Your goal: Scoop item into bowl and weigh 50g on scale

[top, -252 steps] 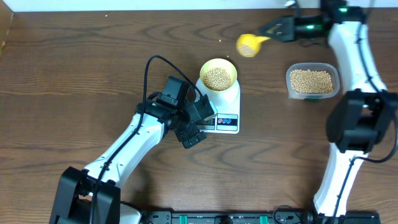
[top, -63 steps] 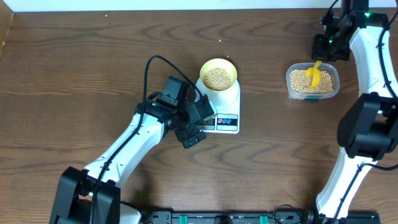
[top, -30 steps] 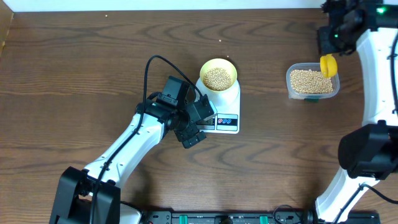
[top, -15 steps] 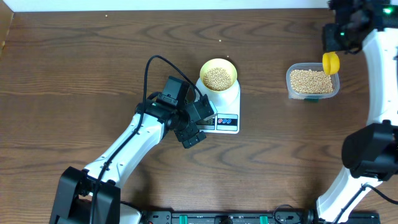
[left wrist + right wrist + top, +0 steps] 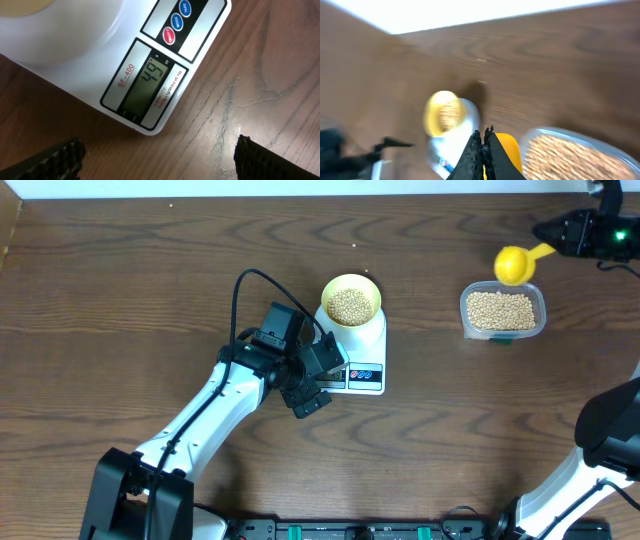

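Note:
The pale yellow bowl (image 5: 351,301), part full of tan beans (image 5: 350,305), stands on the white scale (image 5: 366,358). The scale's display (image 5: 145,85) reads 49 in the left wrist view. My left gripper (image 5: 313,385) is open and empty, at the scale's front left corner. My right gripper (image 5: 552,242) is shut on the handle of a yellow scoop (image 5: 513,265), held in the air above the far edge of the clear tub (image 5: 503,311) of beans. The right wrist view is blurred; it shows the scoop (image 5: 507,150), the bowl (image 5: 445,114) and the tub (image 5: 575,155).
Dark wooden table (image 5: 150,270). A black cable (image 5: 240,300) loops from the left arm near the scale. The white back edge of the table lies just behind the right gripper.
My right gripper lifted the scoop out of the tub, swung it to the tub's far right corner, then turned so the scoop now points left over the tub's far edge. Left arm still.

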Available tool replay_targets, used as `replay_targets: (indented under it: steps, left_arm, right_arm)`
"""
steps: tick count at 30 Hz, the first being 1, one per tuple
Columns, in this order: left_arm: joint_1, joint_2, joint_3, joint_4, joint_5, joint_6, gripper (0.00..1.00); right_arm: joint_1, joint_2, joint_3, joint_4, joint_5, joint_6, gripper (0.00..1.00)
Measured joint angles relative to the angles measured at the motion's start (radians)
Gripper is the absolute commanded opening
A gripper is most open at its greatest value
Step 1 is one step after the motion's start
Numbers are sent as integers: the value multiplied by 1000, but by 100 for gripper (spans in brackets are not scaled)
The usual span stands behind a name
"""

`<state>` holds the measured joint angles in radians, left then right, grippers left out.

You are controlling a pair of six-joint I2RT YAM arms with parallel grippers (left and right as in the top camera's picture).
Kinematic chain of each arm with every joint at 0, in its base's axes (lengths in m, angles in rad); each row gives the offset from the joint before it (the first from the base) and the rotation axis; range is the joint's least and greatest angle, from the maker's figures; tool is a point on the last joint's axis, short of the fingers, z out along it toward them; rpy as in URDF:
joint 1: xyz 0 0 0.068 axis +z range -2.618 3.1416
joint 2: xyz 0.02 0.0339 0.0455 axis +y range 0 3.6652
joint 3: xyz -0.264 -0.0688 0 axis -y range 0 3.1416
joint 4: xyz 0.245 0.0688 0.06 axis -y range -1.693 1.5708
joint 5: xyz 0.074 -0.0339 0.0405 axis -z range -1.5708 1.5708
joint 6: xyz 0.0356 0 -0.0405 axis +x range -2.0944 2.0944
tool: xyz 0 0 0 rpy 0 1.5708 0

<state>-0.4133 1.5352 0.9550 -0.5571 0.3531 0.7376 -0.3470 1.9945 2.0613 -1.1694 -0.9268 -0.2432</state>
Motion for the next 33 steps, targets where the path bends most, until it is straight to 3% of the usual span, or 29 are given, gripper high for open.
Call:
replay_targets:
  steps: [8,18,26,33]
  left_arm:
    - [0,0,0,0,0,0,98]
    - [0,0,0,0,0,0,98]
    - [0,0,0,0,0,0,98]
    - [0,0,0,0,0,0,98]
  right_arm:
    - [63,0,0,29,-251,-100,1]
    - [209,0,0,76,-261,-171,1]
    - [280,0,0,76,-97,-206,1]
    - [267,0,0,23,257,-100,2]
